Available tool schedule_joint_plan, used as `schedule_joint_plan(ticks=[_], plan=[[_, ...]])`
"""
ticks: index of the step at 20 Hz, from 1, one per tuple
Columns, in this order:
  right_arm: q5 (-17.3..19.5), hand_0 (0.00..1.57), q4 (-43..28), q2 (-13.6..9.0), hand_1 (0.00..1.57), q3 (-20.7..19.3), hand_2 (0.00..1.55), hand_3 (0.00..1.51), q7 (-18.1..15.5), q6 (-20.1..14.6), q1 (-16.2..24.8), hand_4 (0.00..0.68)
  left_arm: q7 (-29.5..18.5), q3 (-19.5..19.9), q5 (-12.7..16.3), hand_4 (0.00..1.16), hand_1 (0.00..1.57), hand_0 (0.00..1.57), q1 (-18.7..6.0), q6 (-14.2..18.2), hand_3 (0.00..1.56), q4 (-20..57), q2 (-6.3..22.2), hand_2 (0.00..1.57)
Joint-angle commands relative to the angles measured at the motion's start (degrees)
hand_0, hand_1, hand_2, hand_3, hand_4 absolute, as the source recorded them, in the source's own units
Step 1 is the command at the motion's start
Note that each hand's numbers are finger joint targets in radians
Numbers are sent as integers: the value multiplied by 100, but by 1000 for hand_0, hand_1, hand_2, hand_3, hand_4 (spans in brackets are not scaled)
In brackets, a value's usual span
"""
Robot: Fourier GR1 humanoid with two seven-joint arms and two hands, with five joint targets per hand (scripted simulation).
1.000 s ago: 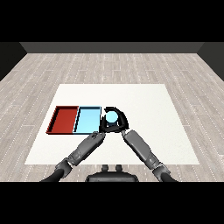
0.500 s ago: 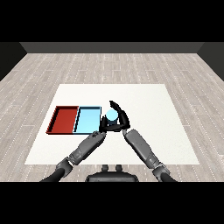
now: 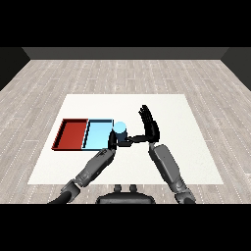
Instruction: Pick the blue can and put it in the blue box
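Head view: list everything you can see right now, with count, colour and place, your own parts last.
table: one, white, centre of a wood-plank floor.
red tray: one, red, left part of the table, touching the light blue tray.
light blue tray: one, light blue, just right of the red tray.
blue can: one, light blue, at the light blue tray's right edge, in the left hand.
left hand: one, black, curled round the blue can.
right hand: one, black, fingers straight and raised, right of the can.
forearms: two, grey, coming from the lower corners.

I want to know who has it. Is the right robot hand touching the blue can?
Apart. The head view shows the right robot hand open with table between it and the blue can.
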Motion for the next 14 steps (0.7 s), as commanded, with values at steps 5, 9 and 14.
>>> schedule_joint_plan(ticks=[5,9,14], plan=[[-765,0,-1411,-530,0,-840,0,0,-247,648,981,0,256,497,-292,1149,1571,1571,-334,248,1475,-18,333,1571],[-815,0,-1251,-591,0,-1271,0,0,-389,563,1342,0,486,745,-347,1146,1571,1571,-141,-28,1473,-241,1047,1562],[-877,0,-1683,-740,0,-1492,0,0,-253,640,1623,0,766,1269,-417,1130,1571,1571,-928,-273,1484,1023,972,1569]])
